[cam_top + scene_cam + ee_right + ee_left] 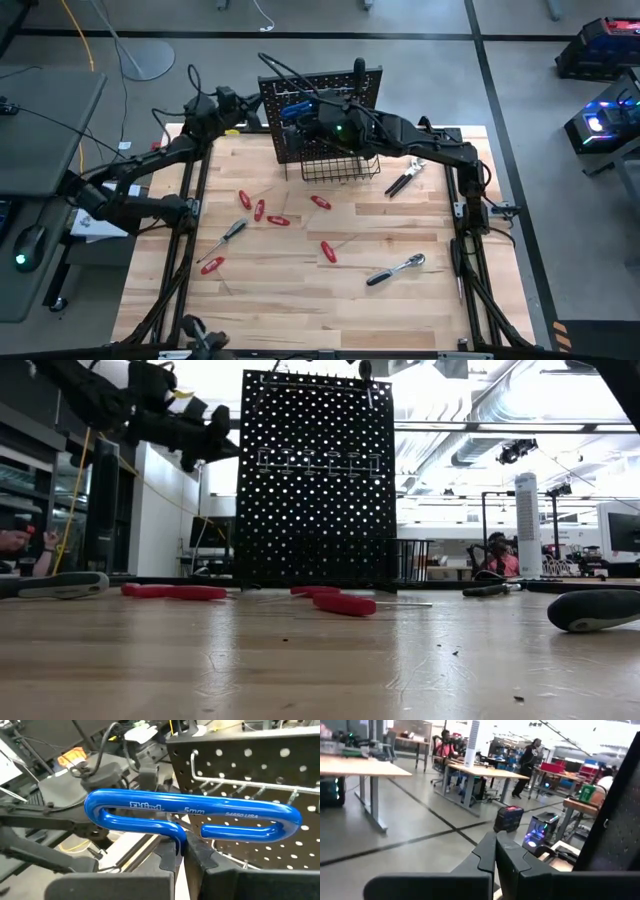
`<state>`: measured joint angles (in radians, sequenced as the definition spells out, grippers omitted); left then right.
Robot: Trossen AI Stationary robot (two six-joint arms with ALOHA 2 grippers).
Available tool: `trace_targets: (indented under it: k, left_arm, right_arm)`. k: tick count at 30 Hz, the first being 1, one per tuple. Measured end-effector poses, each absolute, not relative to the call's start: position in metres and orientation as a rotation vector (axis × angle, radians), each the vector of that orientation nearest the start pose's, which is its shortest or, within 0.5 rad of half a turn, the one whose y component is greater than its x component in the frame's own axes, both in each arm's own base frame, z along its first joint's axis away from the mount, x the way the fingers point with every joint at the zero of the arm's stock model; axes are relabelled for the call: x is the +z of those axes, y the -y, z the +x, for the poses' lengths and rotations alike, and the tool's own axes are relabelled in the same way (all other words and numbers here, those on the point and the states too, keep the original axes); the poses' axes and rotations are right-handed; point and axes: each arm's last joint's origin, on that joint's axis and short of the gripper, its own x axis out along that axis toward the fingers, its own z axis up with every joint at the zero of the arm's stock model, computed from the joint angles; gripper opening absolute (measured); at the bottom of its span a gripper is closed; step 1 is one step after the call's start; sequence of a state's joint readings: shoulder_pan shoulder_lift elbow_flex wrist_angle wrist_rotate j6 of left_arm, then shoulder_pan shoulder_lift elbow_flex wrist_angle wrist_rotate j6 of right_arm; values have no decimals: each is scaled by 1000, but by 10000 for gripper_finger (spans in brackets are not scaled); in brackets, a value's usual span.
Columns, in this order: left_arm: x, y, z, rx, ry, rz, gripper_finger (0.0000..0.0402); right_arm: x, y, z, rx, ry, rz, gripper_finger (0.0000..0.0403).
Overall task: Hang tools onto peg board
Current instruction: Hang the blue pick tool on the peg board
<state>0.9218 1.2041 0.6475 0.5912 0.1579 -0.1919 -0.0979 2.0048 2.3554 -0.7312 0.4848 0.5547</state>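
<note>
Fingers of the right gripper [179, 851] pinch the stem of a blue T-handle key [192, 815], holding its looped handle level just in front of the peg board [260, 775], close to a wire hook rail [240, 782] on the board's face. Fingers of the left gripper [496, 852] are pressed together and hold nothing; that gripper hangs in the air at the far left of the worktop [300, 290], beside the board's left edge.

The peg board [325, 105] stands upright at the far middle of the worktop, with a black wire basket [340, 167] at its base on the near side. Loose tools lie on the wood: several red T-handle keys [262, 212] scattered across the middle, a black-handled screwdriver [228, 235] to the left, a chrome ratchet [396, 269] nearer on the right, and a pair of pliers [405, 178] just right of the basket.
</note>
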Motion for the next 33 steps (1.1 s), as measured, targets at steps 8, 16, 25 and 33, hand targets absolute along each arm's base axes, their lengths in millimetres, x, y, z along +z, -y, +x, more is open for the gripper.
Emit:
trace_targets:
  k: [8, 16, 25, 33]
  left_arm:
    - [285, -211, 173, 551, 98, -16, 0]
    - [287, -202, 181, 403, 96, -65, 0]
    - [284, -179, 203, 280, 66, -128, 0]
    - [284, -157, 221, 180, 61, -195, 0]
  right_arm:
    - [453, 37, 421, -591, -237, 428, 1]
    - [464, 35, 409, -648, -191, 455, 1]
    - [463, 38, 405, -637, -228, 459, 1]
    - [472, 35, 387, -610, -314, 325, 1]
